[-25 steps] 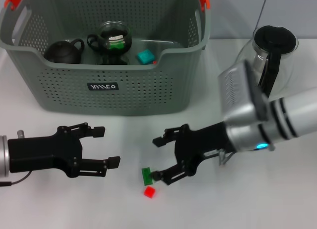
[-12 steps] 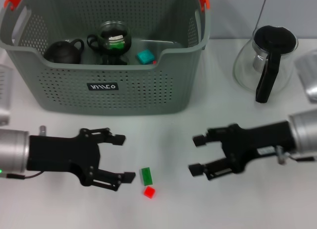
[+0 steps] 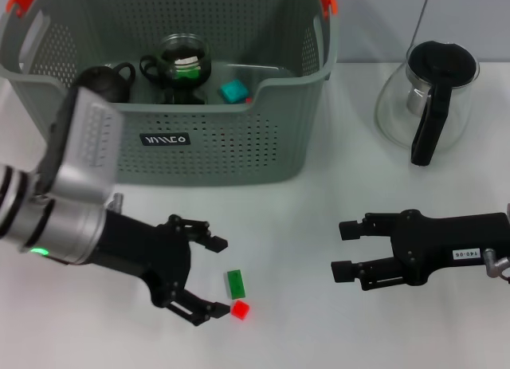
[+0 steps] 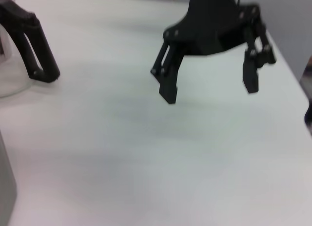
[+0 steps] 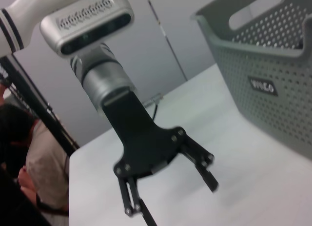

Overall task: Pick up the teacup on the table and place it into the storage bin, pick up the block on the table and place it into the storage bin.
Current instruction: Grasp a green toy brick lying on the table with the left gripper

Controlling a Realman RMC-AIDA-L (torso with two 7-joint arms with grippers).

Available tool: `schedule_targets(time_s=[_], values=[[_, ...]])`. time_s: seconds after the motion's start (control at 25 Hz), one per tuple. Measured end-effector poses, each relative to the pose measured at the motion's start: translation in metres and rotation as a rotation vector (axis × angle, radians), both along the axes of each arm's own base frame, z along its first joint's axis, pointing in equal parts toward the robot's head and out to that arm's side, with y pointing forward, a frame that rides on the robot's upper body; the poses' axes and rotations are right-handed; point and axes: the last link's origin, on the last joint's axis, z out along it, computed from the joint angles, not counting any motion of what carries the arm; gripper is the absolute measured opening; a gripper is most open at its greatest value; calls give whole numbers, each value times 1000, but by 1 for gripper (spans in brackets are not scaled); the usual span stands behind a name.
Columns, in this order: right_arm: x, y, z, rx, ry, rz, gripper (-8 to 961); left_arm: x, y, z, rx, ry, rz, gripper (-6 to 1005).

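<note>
Partly, the storage bin [image 3: 171, 158] hid its contents behind its front wall; a dark teacup [image 3: 103, 80] showed inside. The left gripper [image 3: 217, 277] hung spread wide over the green block [image 3: 236, 284] and red block [image 3: 240, 309], one fingertip [image 3: 219, 310] just beside the red. The right gripper [image 3: 344, 250] sat well apart, fingers open, empty.

A small black label [image 3: 166, 139] with white lettering sits on the front wall of the storage bin [image 3: 239, 146], left of centre in the head view; its letters are too stylised to read with certainty. A white sticker [image 3: 464, 255] on the right gripper's [image 3: 344, 250] body, at lower right, reads approximately "140-06".
</note>
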Motion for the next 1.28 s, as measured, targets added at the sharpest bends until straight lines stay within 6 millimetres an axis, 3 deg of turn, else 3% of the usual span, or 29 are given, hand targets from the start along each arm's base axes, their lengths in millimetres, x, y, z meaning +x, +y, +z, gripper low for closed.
schedule_targets(time_s=[0.16, 0.44, 1.28], values=[[-2, -1, -3, 6, 16, -9, 915, 8, 15, -12, 35, 93, -6, 950], [-4, 0, -7, 21, 28, -21, 916, 8, 20, -26, 45, 216, -21, 950], [-3, 6, -5, 59, 28, -25, 917, 6, 24, -40, 72, 239, -36, 950]])
